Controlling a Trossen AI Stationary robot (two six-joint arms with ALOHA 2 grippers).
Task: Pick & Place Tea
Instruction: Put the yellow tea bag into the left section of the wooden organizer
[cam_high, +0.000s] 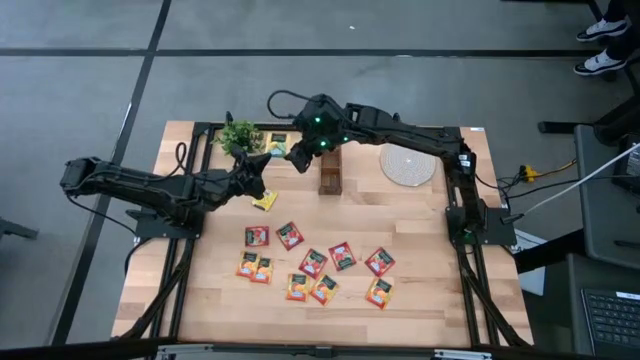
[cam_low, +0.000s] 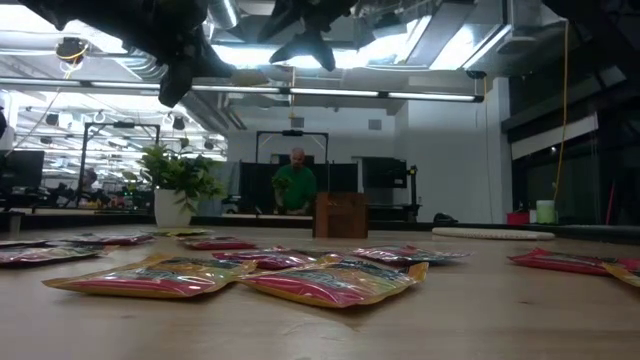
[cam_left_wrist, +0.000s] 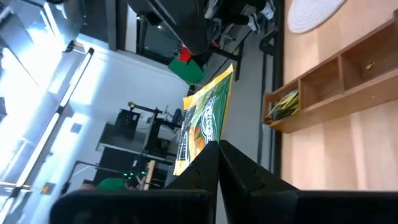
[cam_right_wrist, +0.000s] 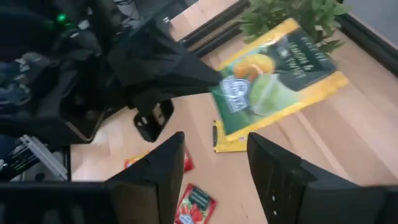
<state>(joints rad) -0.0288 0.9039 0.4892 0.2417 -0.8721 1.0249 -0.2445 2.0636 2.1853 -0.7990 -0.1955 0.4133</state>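
Red and orange tea sachets (cam_high: 313, 263) lay scattered flat on the near half of the wooden table (cam_high: 430, 280), about a dozen of them, some touching each other. In the low view the closest ones (cam_low: 330, 280) showed as flat shiny packets right in front of the camera.

Farther back, one yellow sachet (cam_high: 264, 201) lay alone on the wood, just beside the left gripper (cam_high: 257, 166). This gripper was above the table with its fingers (cam_left_wrist: 211, 163) closed on the edge of a yellow-green sachet (cam_left_wrist: 205, 121), which it held in the air. The right wrist view showed the same sachet (cam_right_wrist: 277, 74) pinched at one corner by the left gripper, with the yellow one (cam_right_wrist: 227, 140) on the table under it.

The right gripper (cam_high: 300, 156) was close to it, a little farther back, and its fingers (cam_right_wrist: 165, 168) stood apart with nothing between them.

Behind them stood a small wooden organizer (cam_high: 330, 172), with a sachet in one compartment (cam_left_wrist: 283, 104). A potted plant (cam_high: 240, 136) stood at the far left, and a round woven mat (cam_high: 407, 165) lay at the far right.
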